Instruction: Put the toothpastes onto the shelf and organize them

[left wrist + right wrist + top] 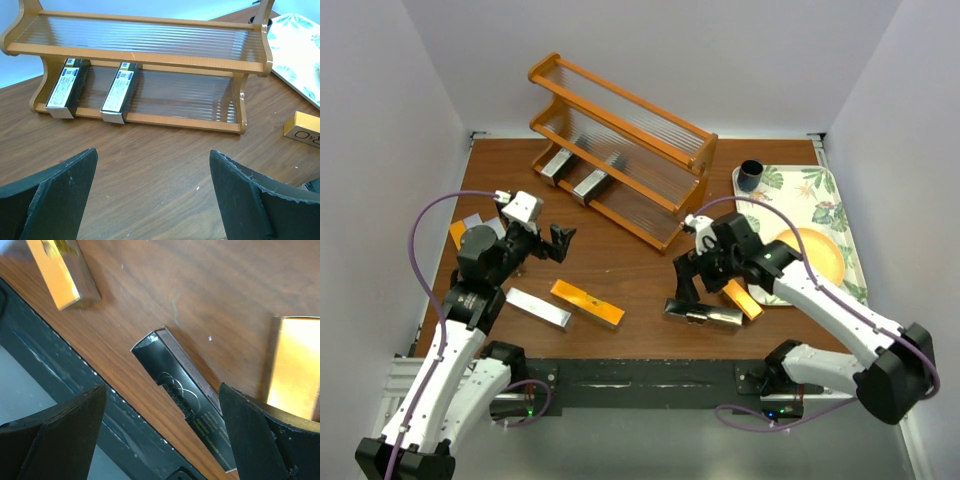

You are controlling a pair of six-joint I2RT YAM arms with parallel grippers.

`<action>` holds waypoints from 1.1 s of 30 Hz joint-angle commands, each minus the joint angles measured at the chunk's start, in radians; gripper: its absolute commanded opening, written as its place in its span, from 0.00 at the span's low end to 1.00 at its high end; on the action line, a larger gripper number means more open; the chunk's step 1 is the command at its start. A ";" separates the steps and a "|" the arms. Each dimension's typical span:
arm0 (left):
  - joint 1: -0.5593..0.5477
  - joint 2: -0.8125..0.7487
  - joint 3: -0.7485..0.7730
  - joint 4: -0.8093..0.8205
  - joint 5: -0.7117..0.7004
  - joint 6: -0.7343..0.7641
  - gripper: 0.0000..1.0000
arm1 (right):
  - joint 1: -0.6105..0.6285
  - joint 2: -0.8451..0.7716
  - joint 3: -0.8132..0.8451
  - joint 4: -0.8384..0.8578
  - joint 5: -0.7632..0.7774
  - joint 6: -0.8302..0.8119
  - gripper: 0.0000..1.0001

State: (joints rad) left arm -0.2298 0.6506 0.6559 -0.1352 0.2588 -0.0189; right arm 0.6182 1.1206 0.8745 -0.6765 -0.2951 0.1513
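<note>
at the near edge of the counter point(640, 265) four toothpaste cartons lie flat. from the left these are a silver carton point(538, 308), an orange carton point(587, 303) just beside it, a dark shiny carton point(705, 316), and a second orange carton point(742, 298) angled next to that one.

the right gripper point(685, 295) is over the dark shiny carton point(187, 400) with its fingers spread wide to either side, pinching nothing. whether they touch it cannot be told.

further back on the left, the left gripper point(558, 240) is also spread and empty, facing the shelf point(150, 57). by the counter's left edge, partly hidden by that arm, lie a small orange box point(457, 234) and a grey one point(475, 220).

at the back stands the wooden shelf point(620, 150). two silver toothpastes point(64, 90) point(119, 92) lie side by side on its lowest tier, at the left end. to the right of the shelf is a leaf-patterned tray point(825, 195) holding a dark cup point(750, 176) and an orange plate point(817, 255).
</note>
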 commanded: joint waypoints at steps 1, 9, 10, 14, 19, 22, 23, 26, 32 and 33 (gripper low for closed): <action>-0.003 -0.005 -0.009 0.051 0.028 -0.021 1.00 | 0.078 0.085 0.012 0.020 0.106 -0.033 0.99; -0.003 0.006 -0.010 0.054 0.036 -0.021 1.00 | 0.228 0.287 0.121 -0.087 0.292 -0.084 0.99; -0.003 0.004 -0.010 0.054 0.036 -0.021 1.00 | 0.256 0.309 0.132 -0.100 0.322 -0.099 0.99; -0.003 0.006 -0.013 0.055 0.039 -0.021 1.00 | 0.293 0.383 0.167 -0.130 0.343 -0.131 0.99; -0.003 0.004 -0.013 0.055 0.040 -0.021 1.00 | 0.354 0.459 0.193 -0.143 0.361 -0.145 0.98; -0.003 0.006 -0.013 0.055 0.040 -0.021 1.00 | 0.382 0.501 0.210 -0.155 0.392 -0.145 0.96; -0.005 0.004 -0.015 0.055 0.042 -0.021 1.00 | 0.388 0.511 0.218 -0.158 0.416 -0.145 0.95; -0.005 0.004 -0.015 0.055 0.043 -0.021 1.00 | 0.420 0.547 0.227 -0.166 0.465 -0.142 0.90; -0.005 0.003 -0.015 0.055 0.043 -0.021 1.00 | 0.466 0.594 0.241 -0.181 0.537 -0.108 0.79; -0.005 0.003 -0.016 0.055 0.043 -0.021 1.00 | 0.469 0.596 0.241 -0.179 0.554 -0.104 0.74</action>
State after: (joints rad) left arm -0.2306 0.6575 0.6426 -0.1211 0.2848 -0.0261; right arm 1.0695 1.7161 1.0798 -0.8337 0.1719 0.0265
